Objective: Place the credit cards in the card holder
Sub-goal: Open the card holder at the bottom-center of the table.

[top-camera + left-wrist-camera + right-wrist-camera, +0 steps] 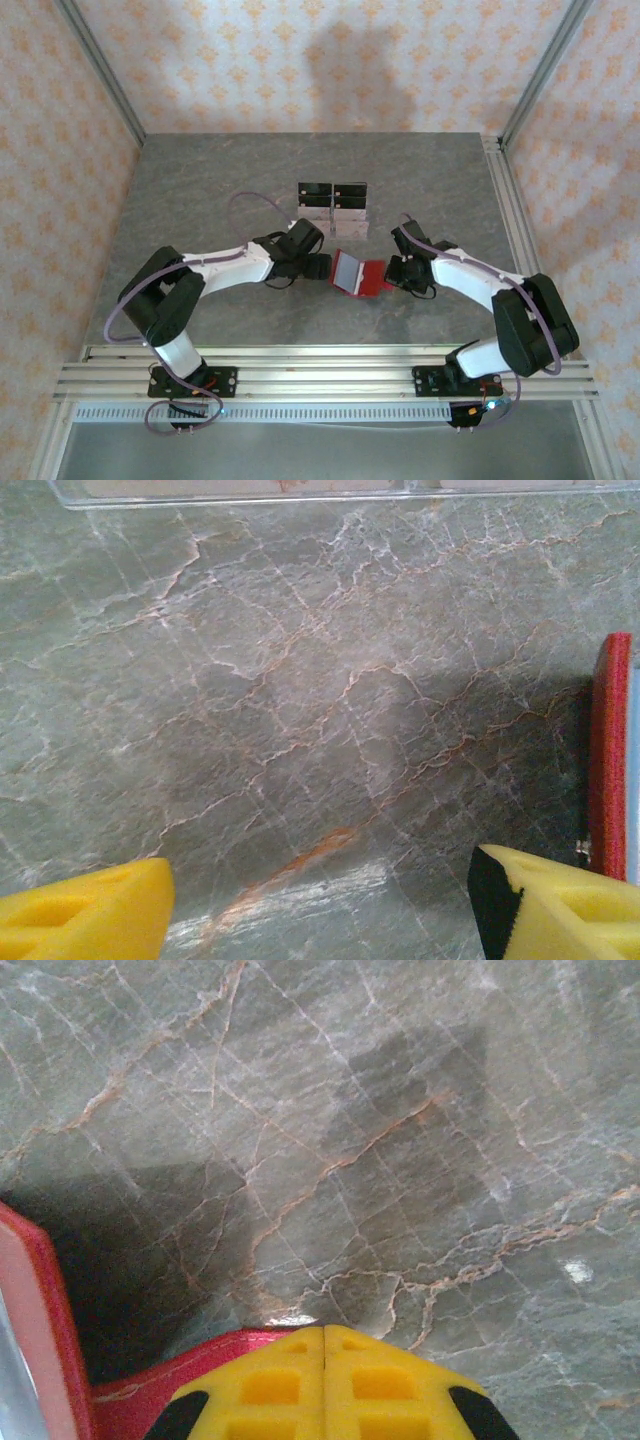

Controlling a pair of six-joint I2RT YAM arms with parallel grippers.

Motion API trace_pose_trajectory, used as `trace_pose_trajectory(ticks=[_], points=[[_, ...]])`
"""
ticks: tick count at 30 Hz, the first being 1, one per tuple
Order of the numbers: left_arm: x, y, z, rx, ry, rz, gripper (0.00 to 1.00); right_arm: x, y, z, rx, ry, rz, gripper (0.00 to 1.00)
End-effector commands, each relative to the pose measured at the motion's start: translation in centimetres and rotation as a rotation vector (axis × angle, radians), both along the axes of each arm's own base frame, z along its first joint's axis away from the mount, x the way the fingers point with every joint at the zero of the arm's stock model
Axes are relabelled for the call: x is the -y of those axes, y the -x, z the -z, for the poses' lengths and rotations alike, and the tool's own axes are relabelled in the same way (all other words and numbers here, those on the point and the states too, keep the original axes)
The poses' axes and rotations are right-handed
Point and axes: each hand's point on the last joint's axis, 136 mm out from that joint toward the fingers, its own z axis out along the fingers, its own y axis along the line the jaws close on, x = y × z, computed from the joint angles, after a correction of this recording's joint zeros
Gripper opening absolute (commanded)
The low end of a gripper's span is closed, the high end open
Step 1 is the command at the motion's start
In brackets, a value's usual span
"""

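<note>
The card holder (358, 272) lies spread open at the middle of the desk (200, 190), between both hands; the left hand (318, 266) stands wide open just beside its left edge, holding nothing; the right hand (397, 272) is closed, pinching the right flap; a clear stand (335, 205) sits nearer the far edge.

Smooth stone-look tabletop (300, 680), grey with rust veins, faint sheen. Red card holder (608, 750): finely grained, leather-like, matt. Yellow left gripper fingers (80, 915): moulded plastic, dull, with a black pad face on one. Clear stand (250, 492) at upper edge: glossy plastic. Bottom rails (320, 372): pale metal, satin.
</note>
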Motion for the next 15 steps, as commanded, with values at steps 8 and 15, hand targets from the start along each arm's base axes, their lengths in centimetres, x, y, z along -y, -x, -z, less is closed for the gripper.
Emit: trace_pose_trajectory(ticks=[8,15], points=[[2.2,-0.2,-1.1,0.014,0.027,0.060,0.79,0.2,-1.0,-1.8,0.033,0.021,-0.017,0.29],[3.1,0.0,-2.0,0.024,0.058,0.077,0.79,0.8,-1.6,-6.2,0.122,0.026,0.013,0.46]])
